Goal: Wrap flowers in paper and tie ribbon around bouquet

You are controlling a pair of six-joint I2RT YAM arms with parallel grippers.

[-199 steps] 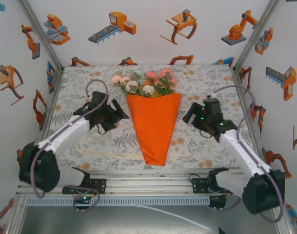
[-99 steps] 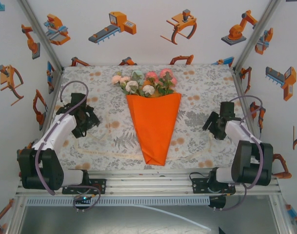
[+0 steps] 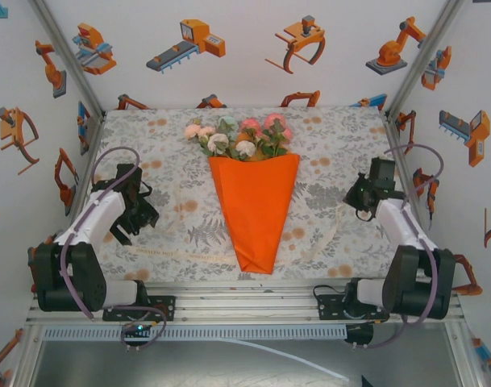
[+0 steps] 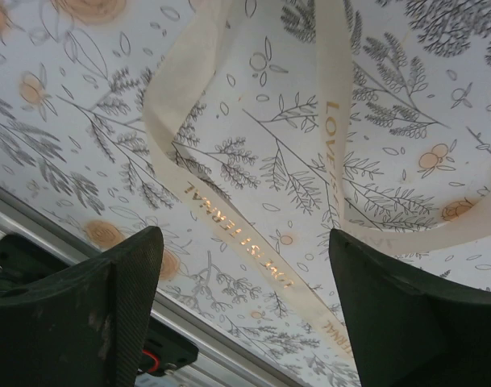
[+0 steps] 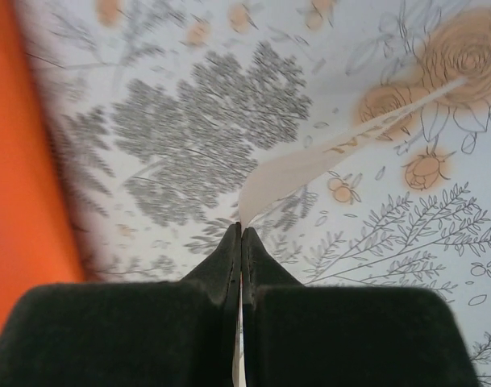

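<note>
One bouquet (image 3: 249, 189), one ribbon (image 4: 237, 238) and two grippers are on the leaf-print tablecloth (image 3: 326, 137). The bouquet lies mid-table, its tip at 6 o'clock near the front rail (image 3: 245, 300) and its wide end at 12 o'clock. The single orange paper (image 3: 257, 222) forms the only container. It is a cone holding the flowers (image 3: 241, 137), whose heads and leaves spill over its top edge while the stems stay hidden inside. The heads are too small to count surely.

The ribbon runs along the near edge, passing the cone's tip from 9 o'clock to 3 o'clock.

The left gripper (image 3: 136, 211) hangs at 9 o'clock from the cone, by the left table edge. Its jaws are spread wide above a loop of ribbon, holding nothing. The right gripper (image 5: 239, 242) is at 3 o'clock, by the right edge, pinched tight on the ribbon's end.

Bare cloth lies open on both sides of the cone, with both grippers well apart from it.
</note>
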